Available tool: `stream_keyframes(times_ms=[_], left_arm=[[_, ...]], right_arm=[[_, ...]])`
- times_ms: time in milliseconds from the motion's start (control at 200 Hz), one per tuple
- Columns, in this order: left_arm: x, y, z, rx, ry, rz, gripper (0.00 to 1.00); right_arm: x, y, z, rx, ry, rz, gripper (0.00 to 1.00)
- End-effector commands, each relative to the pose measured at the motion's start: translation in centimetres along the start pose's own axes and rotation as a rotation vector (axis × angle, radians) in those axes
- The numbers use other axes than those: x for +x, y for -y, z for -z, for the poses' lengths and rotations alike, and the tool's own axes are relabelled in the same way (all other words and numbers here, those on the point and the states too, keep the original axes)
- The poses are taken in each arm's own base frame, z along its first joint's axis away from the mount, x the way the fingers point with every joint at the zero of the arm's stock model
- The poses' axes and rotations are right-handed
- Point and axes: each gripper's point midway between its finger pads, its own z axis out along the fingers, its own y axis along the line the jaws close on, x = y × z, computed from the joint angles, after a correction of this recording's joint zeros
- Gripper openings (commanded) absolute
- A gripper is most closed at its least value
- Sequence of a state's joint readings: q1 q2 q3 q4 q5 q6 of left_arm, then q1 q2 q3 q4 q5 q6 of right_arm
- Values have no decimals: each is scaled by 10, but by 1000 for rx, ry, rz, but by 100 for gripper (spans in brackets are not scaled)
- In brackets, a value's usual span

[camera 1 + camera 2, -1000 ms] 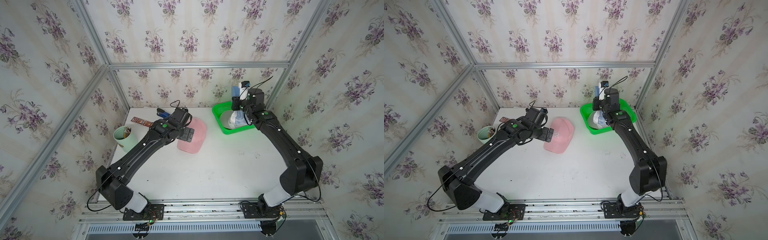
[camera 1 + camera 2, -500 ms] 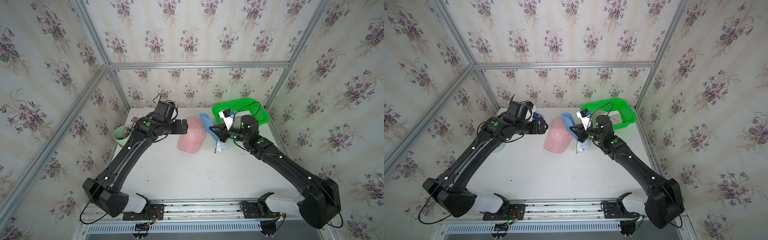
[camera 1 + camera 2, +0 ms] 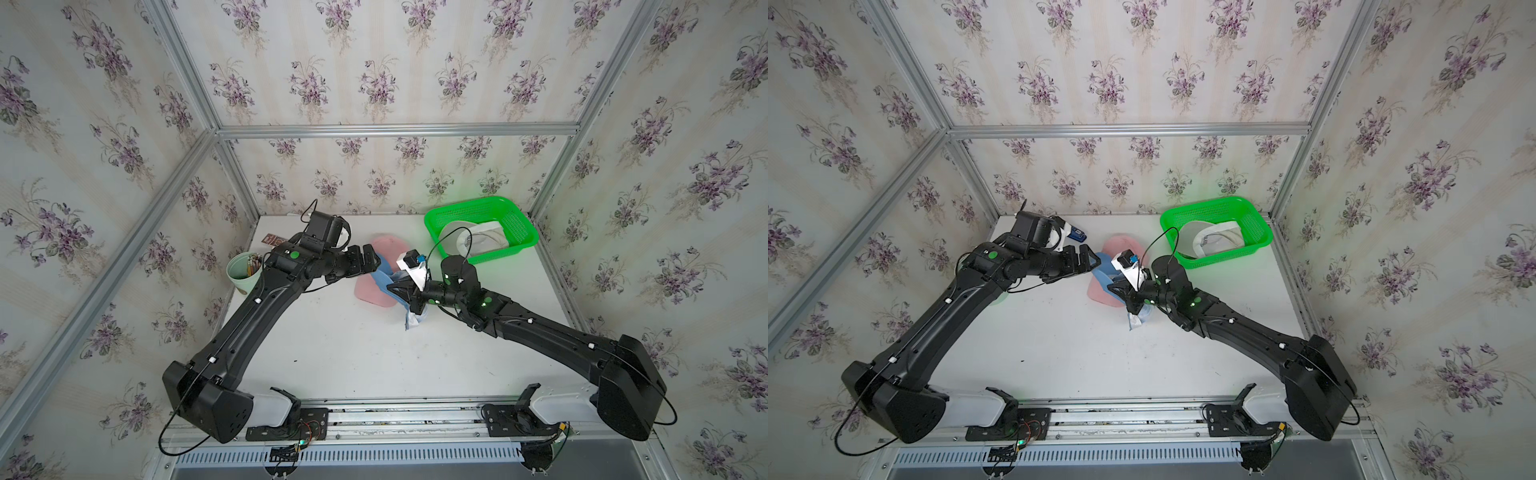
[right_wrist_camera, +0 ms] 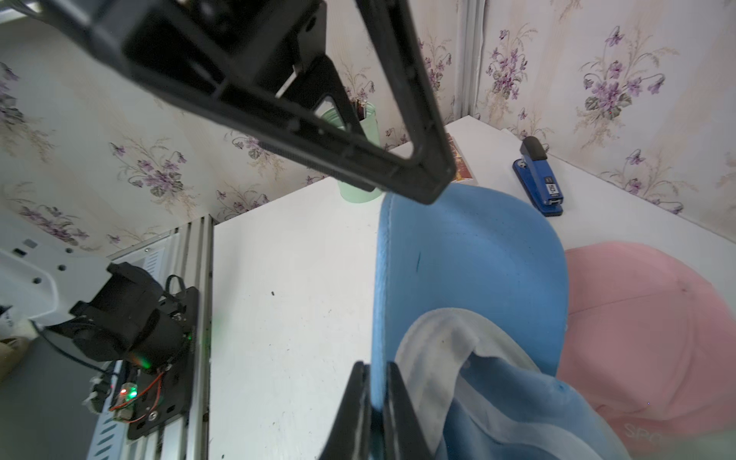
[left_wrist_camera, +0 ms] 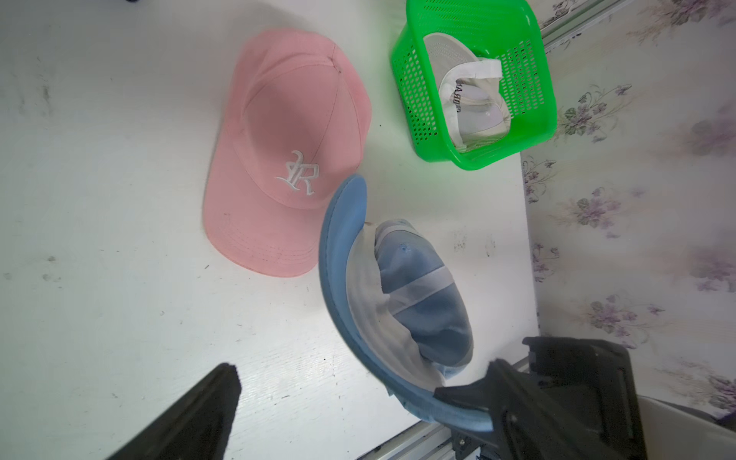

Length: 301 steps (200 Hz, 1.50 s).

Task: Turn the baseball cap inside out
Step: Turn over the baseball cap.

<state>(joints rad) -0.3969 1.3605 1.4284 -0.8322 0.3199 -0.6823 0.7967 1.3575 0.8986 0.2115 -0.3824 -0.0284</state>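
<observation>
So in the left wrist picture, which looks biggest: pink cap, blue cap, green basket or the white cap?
Pink cap and blue cap: about alike, with blue lifted nearer the camera.
Then green basket.
Smallest: white cap.

Blue baseball cap (image 5: 422, 302) — brim edge pinched in the right claw (image 4: 376, 370), brim sticking out ahead of it, floppy crown sagging alongside — white seam tape and sweatband showing.

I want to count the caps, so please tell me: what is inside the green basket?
One white cap lies in the green basket, its inner band facing up. The basket floor under the cap is covered, so anything beneath it cannot be seen.
</observation>
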Motion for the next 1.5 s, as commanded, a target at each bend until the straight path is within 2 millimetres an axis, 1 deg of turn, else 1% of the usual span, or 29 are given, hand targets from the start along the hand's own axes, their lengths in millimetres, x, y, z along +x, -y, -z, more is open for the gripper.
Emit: stream_keyframes(times_ms=[0, 70, 125, 285, 430, 510, 604, 659, 679, 694, 714, 844, 884, 1014, 1049, 1079, 1134, 1169, 1209, 1274, 1329, 1434, 1499], left_arm=[[-9, 8, 3, 67, 48, 78, 98], [-5, 11, 2, 85, 17, 82, 96], [-3, 10, 0, 82, 0, 86, 94], [1, 7, -9, 74, -29, 93, 88], [4, 4, -12, 65, -42, 86, 80], [5, 3, -14, 62, -47, 86, 74], [6, 4, -16, 74, -53, 87, 65], [7, 5, -16, 82, -57, 87, 57], [8, 5, -17, 85, -61, 85, 56], [8, 5, -17, 86, -62, 84, 51], [9, 5, -17, 88, -64, 83, 48], [11, 6, -18, 95, -76, 73, 34], [12, 6, -19, 99, -79, 70, 28], [10, 6, -18, 96, -67, 43, 3], [9, 4, -17, 86, -59, 34, 0], [8, 2, -16, 74, -49, 25, 0], [4, -2, -14, 45, -27, 8, 0], [2, -3, -12, 32, -14, -4, 0], [-3, -7, -10, 4, 10, -12, 0], [-8, -9, -7, -16, 33, -29, 0], [-12, -10, -4, -33, 51, -45, 0], [-16, -12, 2, -65, 66, -96, 0], [-18, -11, 7, -73, 70, -131, 0]], right_arm=[[-10, 5, -4, 70, 46, 87, 0], [-12, 3, -5, 90, 58, 104, 0], [-14, -1, -5, 92, 70, 118, 0], [-23, -16, -10, 72, 101, 151, 0], [-22, -21, -18, 75, 94, 162, 0], [-22, -27, -24, 71, 88, 178, 0], [-22, -33, -29, 72, 80, 196, 0], [-20, -35, -33, 76, 71, 204, 0], [-19, -34, -34, 82, 69, 206, 0], [-19, -34, -35, 86, 69, 208, 0], [-18, -33, -36, 93, 65, 210, 0], [-16, -28, -42, 122, 47, 211, 0], [-15, -27, -43, 126, 46, 209, 0], [-14, -24, -45, 143, 43, 197, 0], [-12, -23, -45, 145, 38, 193, 0], [-11, -22, -45, 150, 30, 187, 6], [-7, -21, -44, 156, 15, 173, 22], [-2, -22, -44, 143, -3, 167, 32], [4, -26, -43, 122, -18, 161, 40], [14, -30, -37, 101, -37, 140, 44], [21, -32, -28, 95, -44, 116, 45], [22, -33, -2, 121, -11, 65, 46], [22, -27, 16, 170, 20, 36, 47]])
